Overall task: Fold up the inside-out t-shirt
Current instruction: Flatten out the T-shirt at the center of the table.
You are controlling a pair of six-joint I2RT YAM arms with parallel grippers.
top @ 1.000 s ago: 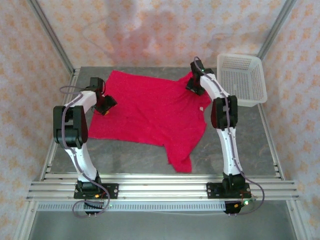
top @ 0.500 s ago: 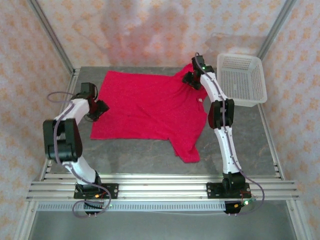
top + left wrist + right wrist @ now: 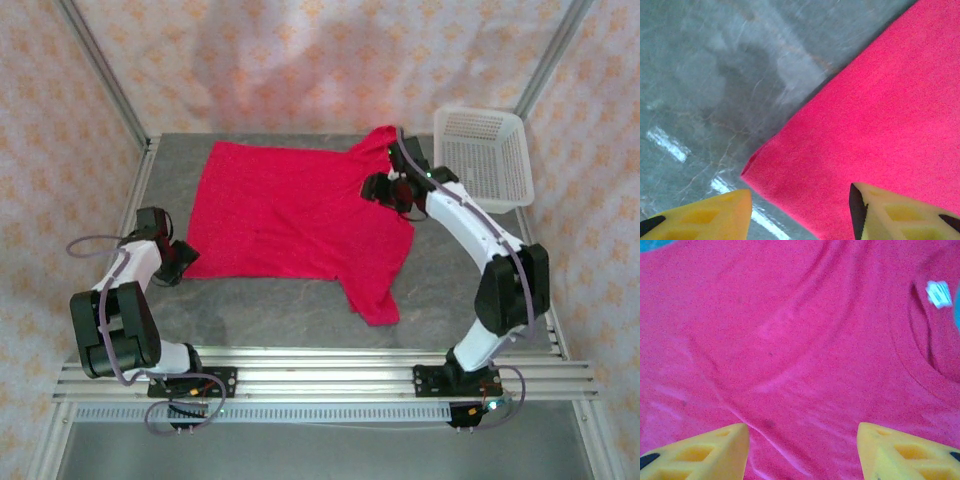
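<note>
Grey, marbled table (image 3: 270,310), glossy, streaked with pale glare in the left wrist view. Around it, walls (image 3: 320,60) papered in a faint orange floral print, and slanting aluminium posts (image 3: 100,70) at the far corners. Along the near edge, ribbed aluminium rails (image 3: 320,375) carrying both arm bases. At the far right corner, a white mesh basket (image 3: 482,155), tilted slightly off square with the table.

Spread flat across the far middle of the table, the crimson t-shirt (image 3: 290,215). Body lying left to right, one sleeve (image 3: 372,295) reaching toward the near edge, the other running up toward the far right, just beside the basket. Mostly smooth, with shallow creases under the right wrist camera. Small white tag (image 3: 939,294) inside the collar, toward that view's upper right.

Left gripper (image 3: 180,258) at the shirt's near-left corner, low over the table. From the left wrist, yellow fingers (image 3: 700,215) standing well apart, about half spread. Between the left gripper (image 3: 801,200) tips, only the folded-under corner of red cloth and bare grey stone. Nothing pinched. Cannot tell whether either tip brushes the cloth.

Right gripper (image 3: 385,188) above the shirt's upper right part, near the collar. From the right wrist, yellow fingers (image 3: 700,452) likewise parted to a wide gap, with loose red fabric showing flat beneath and between the right gripper (image 3: 802,440) tips. No cloth gathered or lifted, nothing held.
</note>
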